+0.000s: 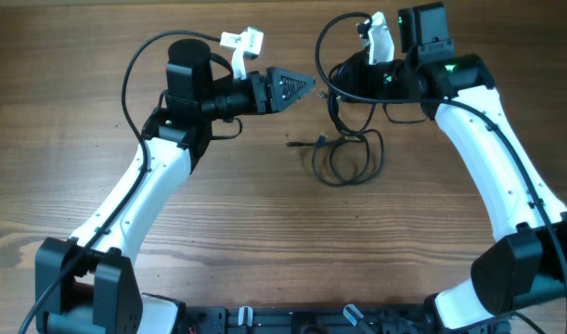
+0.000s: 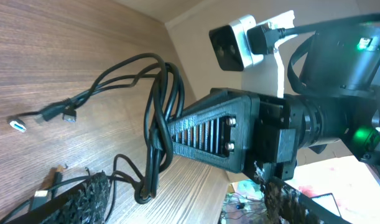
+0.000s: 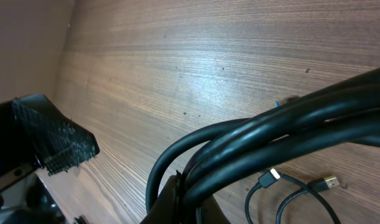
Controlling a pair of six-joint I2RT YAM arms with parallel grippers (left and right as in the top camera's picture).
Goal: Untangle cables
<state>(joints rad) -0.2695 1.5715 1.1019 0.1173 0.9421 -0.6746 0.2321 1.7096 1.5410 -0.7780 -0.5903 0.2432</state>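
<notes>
On the left, the left gripper (image 1: 306,85) is seen with jaws spread and nothing between them. It is poised at 9 o'clock of the lifted strands, seemingly so that one strand can be picked out. The cables (image 1: 348,158) are found near the middle of the table (image 1: 264,232): loose loops and plug ends lie flat, and one bundle is drawn up toward 12 o'clock. There the bundle is pinched in the closed right gripper (image 3: 180,196) and held raised, likely to expose the tangle. No container is in view.
</notes>
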